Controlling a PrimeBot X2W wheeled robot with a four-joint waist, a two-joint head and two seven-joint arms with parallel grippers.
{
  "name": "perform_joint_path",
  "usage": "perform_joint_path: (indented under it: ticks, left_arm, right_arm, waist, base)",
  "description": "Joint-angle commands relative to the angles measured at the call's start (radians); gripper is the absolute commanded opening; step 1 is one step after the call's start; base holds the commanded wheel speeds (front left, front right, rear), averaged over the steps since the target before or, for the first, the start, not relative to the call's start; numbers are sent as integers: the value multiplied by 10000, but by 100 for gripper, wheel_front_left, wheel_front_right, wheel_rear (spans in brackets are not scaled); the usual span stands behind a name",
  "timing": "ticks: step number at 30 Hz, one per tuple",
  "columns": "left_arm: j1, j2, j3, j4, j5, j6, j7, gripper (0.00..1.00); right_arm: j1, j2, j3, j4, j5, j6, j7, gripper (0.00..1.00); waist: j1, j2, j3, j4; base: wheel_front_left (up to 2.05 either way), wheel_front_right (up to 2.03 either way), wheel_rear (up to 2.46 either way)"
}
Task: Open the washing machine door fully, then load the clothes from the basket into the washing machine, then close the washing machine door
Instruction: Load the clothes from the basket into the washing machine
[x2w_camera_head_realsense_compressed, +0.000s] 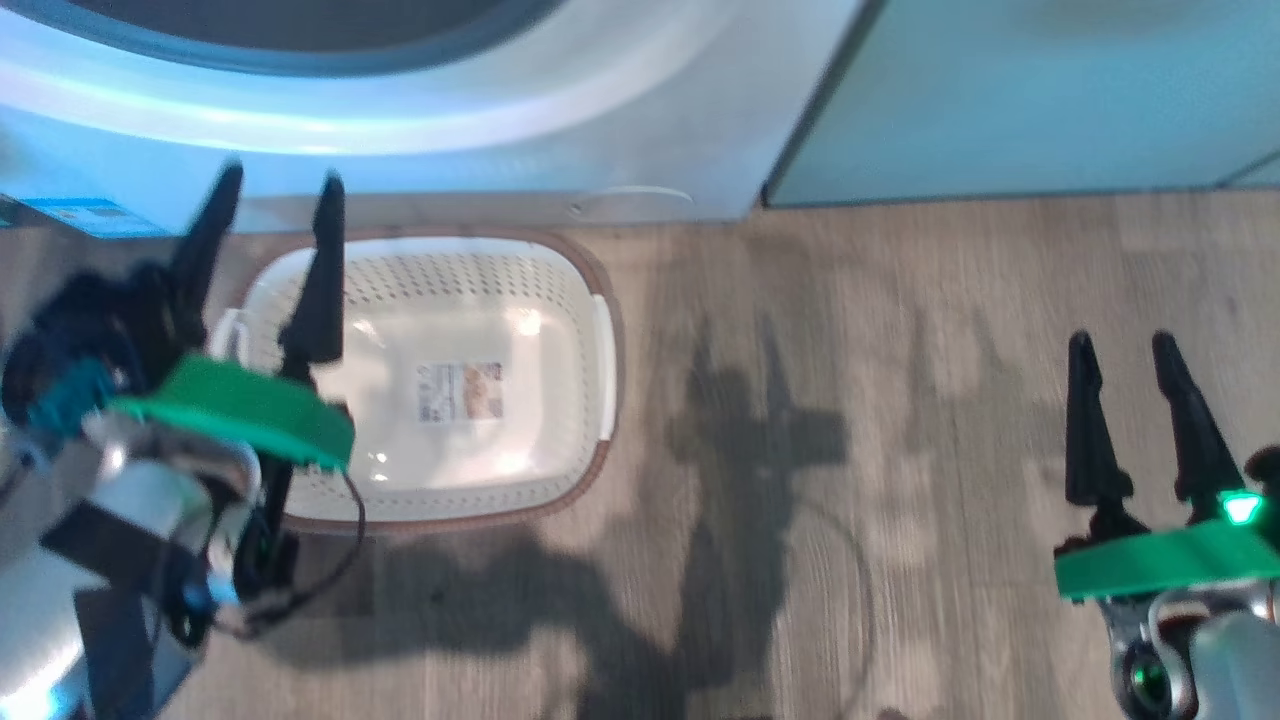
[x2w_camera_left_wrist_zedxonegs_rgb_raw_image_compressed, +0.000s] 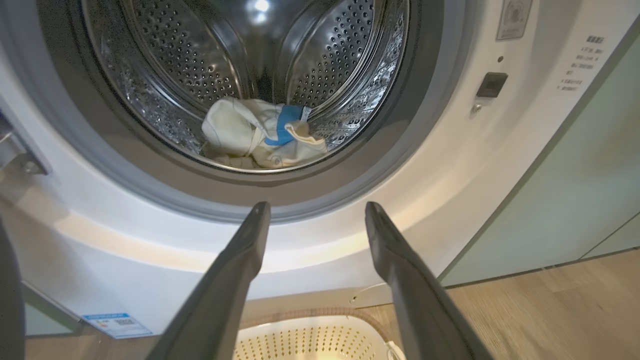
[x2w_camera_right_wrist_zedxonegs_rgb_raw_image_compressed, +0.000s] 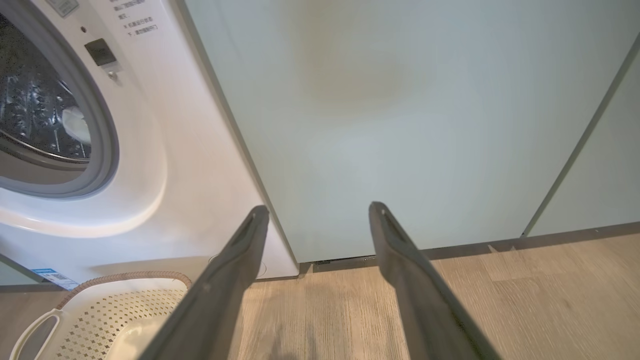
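Note:
The white washing machine (x2w_camera_head_realsense_compressed: 500, 150) stands open, its steel drum (x2w_camera_left_wrist_zedxonegs_rgb_raw_image_compressed: 200, 60) ringed by a grey gasket. Pale yellow clothes (x2w_camera_left_wrist_zedxonegs_rgb_raw_image_compressed: 240, 132) with a blue tag lie at the drum's bottom, and a bit of them (x2w_camera_right_wrist_zedxonegs_rgb_raw_image_compressed: 77, 125) shows in the right wrist view. The cream basket (x2w_camera_head_realsense_compressed: 450, 275) sits on the floor before the machine with only its printed label inside. My left gripper (x2w_camera_head_realsense_compressed: 282, 178) hangs open over the basket's left rim, pointing at the drum mouth (x2w_camera_left_wrist_zedxonegs_rgb_raw_image_compressed: 316, 206). My right gripper (x2w_camera_head_realsense_compressed: 1120, 342) is open above bare floor, facing a cabinet (x2w_camera_right_wrist_zedxonegs_rgb_raw_image_compressed: 319, 207). The door's round glass is out of view; a metal hinge (x2w_camera_left_wrist_zedxonegs_rgb_raw_image_compressed: 15, 155) shows at left.
Pale green cabinet doors (x2w_camera_right_wrist_zedxonegs_rgb_raw_image_compressed: 400, 100) stand right of the machine (x2w_camera_head_realsense_compressed: 1050, 90). Wood floor (x2w_camera_head_realsense_compressed: 850, 450) stretches between the basket and my right arm. A blue sticker (x2w_camera_left_wrist_zedxonegs_rgb_raw_image_compressed: 117, 325) marks the machine's lower left corner. A dark latch (x2w_camera_left_wrist_zedxonegs_rgb_raw_image_compressed: 491, 84) sits right of the drum opening.

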Motion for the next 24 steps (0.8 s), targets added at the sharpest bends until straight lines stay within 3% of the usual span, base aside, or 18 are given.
perform_joint_path:
  ticks: [1, 9, 24]
  left_arm:
    - [217, 202, 498, -354, -55, 1563, -202, 100]
    - [1594, -456, 495, -446, -315, 1456, -566, 100]
    - [3006, -1278, -100, 270, 596, 1189, -706, 100]
  right_arm:
    - [312, -150, 96, -231, -161, 8, -93, 100]
    - [786, -175, -43, -169, -512, 8, -48, 100]
    - [1929, -268, -182, -629, -715, 8, 669, 100]
  waist:
    - [1, -1, -552, 437]
    - [1, -1, -1344, 957]
    - [1, -1, -3193, 1536]
  base:
    - [0, 0, 0]
    - [0, 0, 0]
    - [0, 0, 0]
